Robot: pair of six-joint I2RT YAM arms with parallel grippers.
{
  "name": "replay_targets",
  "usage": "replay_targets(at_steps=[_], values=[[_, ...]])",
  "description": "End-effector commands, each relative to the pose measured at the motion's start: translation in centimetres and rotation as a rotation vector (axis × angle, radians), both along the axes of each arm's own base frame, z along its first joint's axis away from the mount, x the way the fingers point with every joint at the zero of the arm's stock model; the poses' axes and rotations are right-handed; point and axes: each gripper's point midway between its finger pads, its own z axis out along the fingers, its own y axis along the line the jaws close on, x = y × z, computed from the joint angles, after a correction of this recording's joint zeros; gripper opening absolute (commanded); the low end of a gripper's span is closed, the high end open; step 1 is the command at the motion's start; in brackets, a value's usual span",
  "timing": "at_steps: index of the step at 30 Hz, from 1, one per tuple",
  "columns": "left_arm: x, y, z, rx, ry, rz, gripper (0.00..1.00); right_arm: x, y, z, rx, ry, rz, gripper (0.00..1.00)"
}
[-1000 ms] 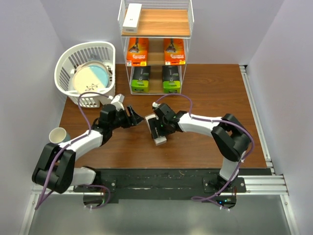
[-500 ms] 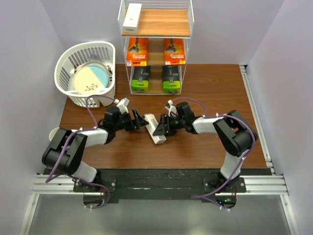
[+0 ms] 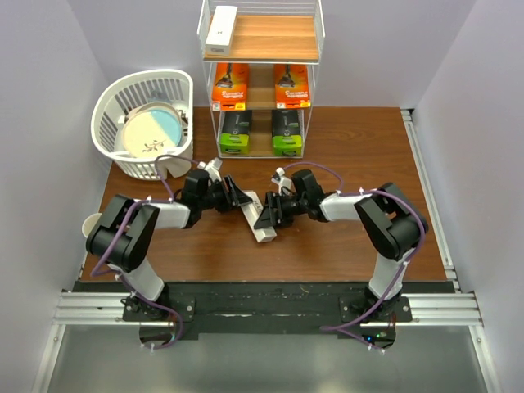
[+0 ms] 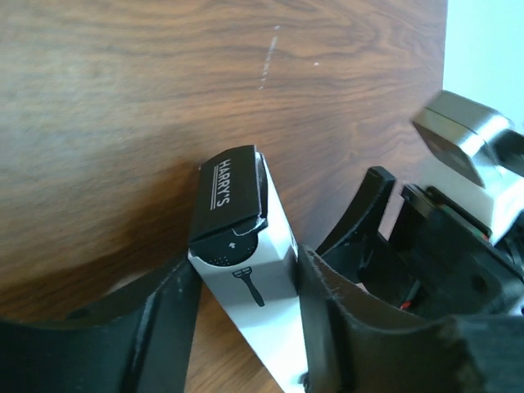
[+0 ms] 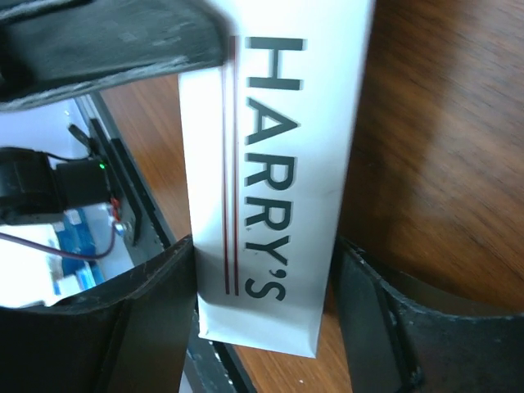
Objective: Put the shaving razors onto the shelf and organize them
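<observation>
Shelf (image 3: 278, 37), well beyond both claws, bears five boxes; before it the left arm (image 3: 155, 214) and right arm (image 3: 352, 203) lie low, stretched inward, wrists facing. Left gripper (image 3: 237, 199) and right gripper (image 3: 267, 214) both straddle the HARRY'S box (image 3: 261, 229), the left at its far end, the right nearer its other end, jaws open along its long sides. Seen from above, the claws cover the box's middle; the left wrist view cuts off its lower end.
</observation>
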Motion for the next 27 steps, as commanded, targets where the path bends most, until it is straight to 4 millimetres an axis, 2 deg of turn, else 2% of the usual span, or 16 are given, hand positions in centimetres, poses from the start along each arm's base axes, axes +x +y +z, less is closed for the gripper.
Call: replay_targets(at_steps=[1,4,5,6,7,8,10,11,13,14,15,17,19,20,24,27], values=[[-0.1,0.0,-0.5,-0.026,0.088,0.06,0.45,-0.6,-1.6,-1.4,-0.14,-0.057,0.033,0.72],[-0.5,0.1,-0.8,-0.027,0.124,0.072,0.41,-0.5,-2.1,-0.7,-0.167,-0.109,0.05,0.76],[-0.4,0.3,-0.8,-0.025,0.138,0.089,0.4,-0.2,-2.7,-0.6,-0.202,-0.136,0.042,0.85],[-0.2,0.4,-0.6,-0.022,0.145,0.104,0.39,0.3,-3.2,-0.4,-0.236,-0.168,0.032,0.99],[-0.3,0.8,-0.8,-0.011,0.176,0.126,0.39,0.6,-3.8,1.3,-0.26,-0.213,0.024,0.99],[0.0,1.2,-0.4,-0.012,0.185,0.167,0.38,1.4,-4.7,1.8,-0.307,-0.298,0.029,0.99],[0.3,1.9,-0.2,-0.009,0.246,0.239,0.34,1.8,-5.4,3.6,-0.32,-0.407,0.039,0.99],[0.8,2.2,0.5,-0.011,0.246,0.275,0.34,1.8,-5.4,5.8,-0.309,-0.517,0.052,0.99],[0.5,2.7,0.4,-0.016,0.316,0.333,0.33,1.3,-5.2,6.6,-0.314,-0.608,0.079,0.99],[0.8,2.7,0.7,-0.017,0.321,0.354,0.33,0.3,-4.2,7.4,-0.315,-0.688,0.142,0.99],[0.8,2.9,0.6,-0.013,0.339,0.369,0.32,0.2,-4.2,7.3,-0.351,-0.729,0.144,0.99],[0.6,3.2,0.4,-0.005,0.394,0.405,0.32,-1.2,-2.6,7.9,-0.344,-0.846,0.243,0.99],[0.3,3.3,0.3,0.0,0.429,0.424,0.33,-1.4,-1.8,8.2,-0.34,-0.939,0.274,0.99],[0.5,3.3,0.6,-0.005,0.428,0.429,0.33,-2.3,-1.1,8.3,-0.333,-0.973,0.309,0.99],[0.5,3.5,0.8,-0.019,0.462,0.456,0.33,-3.1,-0.5,6.9,-0.393,-1.03,0.384,0.99],[0.2,3.8,0.8,-0.03,0.48,0.466,0.33,-3.0,-0.6,6.3,-0.438,-1.055,0.398,0.99]])
